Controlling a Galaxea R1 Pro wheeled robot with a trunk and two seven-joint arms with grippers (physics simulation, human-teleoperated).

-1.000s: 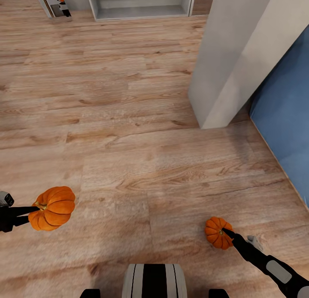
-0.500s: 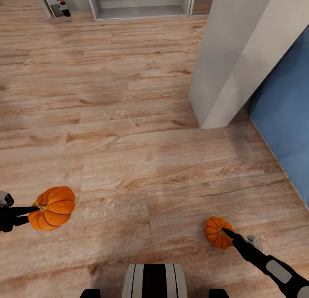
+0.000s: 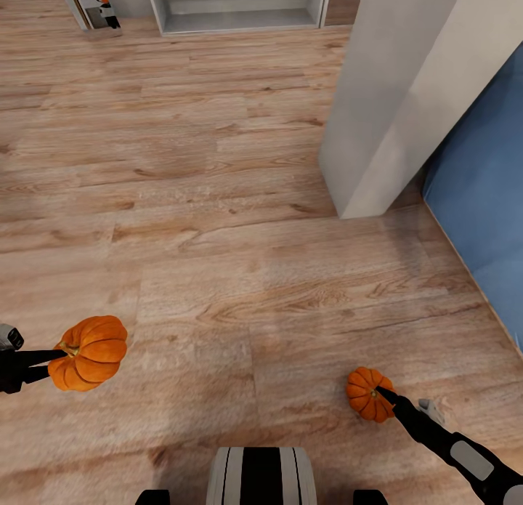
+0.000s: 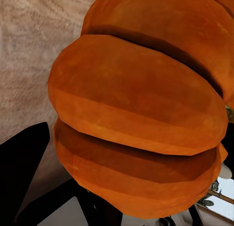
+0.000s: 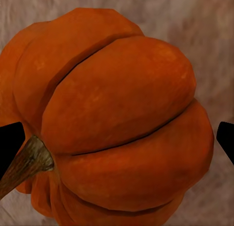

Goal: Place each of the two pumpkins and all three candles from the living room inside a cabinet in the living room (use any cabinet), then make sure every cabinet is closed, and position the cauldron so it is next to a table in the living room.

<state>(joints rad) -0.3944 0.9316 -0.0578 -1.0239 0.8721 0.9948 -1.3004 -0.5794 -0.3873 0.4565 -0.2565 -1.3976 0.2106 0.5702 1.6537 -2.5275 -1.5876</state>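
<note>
Head view, left to right. My left gripper is clamped on the left pumpkin, carried clear of the wood floor with the stem end turned toward the gripper. In the left wrist view that pumpkin sits hard against the camera, ribs across the frame, with a dark finger beside it.

Centre, far end of the room: 1 open white shelf unit. A white wall corner stands right of middle, with a blue panel beyond it.

Right side: my right gripper is closed on the right pumpkin, held low above the floor, contact at or near the stem. The right wrist view shows this pumpkin between the dark finger tips, stem pointing to one side.

Handling, my judgement: both look rigid, smooth-skinned and light. The round ribbed body could roll in a 2-finger grip. The stem is the thin weak point, so I would rather pinch across the ribs.

Count: 2 pumpkins, 1 per gripper; 2 grippers, both loaded. Both pumpkins are in hand but not yet stowed. I judge this a transit stage.
</note>
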